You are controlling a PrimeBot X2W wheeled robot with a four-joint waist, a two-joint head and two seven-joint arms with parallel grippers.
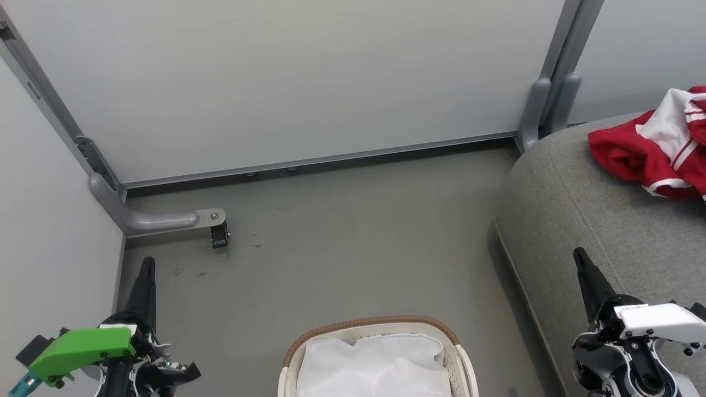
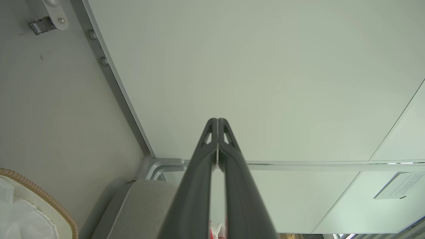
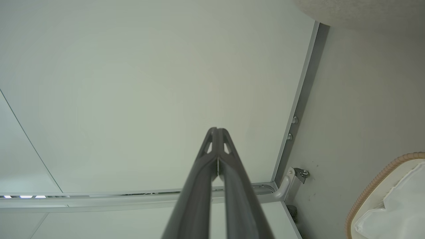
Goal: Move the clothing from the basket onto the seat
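The clothing [image 1: 656,160] lies bunched on the seat [image 1: 579,220] by its far edge, ahead and right of the right gripper [image 1: 580,256], which is on the nearer arm. The basket [image 1: 375,321], on the grey floor [image 1: 342,231] between the arms, holds a white sheet [image 1: 375,364]. The right and left gripper [image 1: 148,263] are pressed together, empty. Pale panels [image 1: 276,82] wall the room.

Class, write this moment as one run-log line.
clothing: on sofa | basket: holds white sheet | left gripper: shut, empty | right gripper: shut, empty
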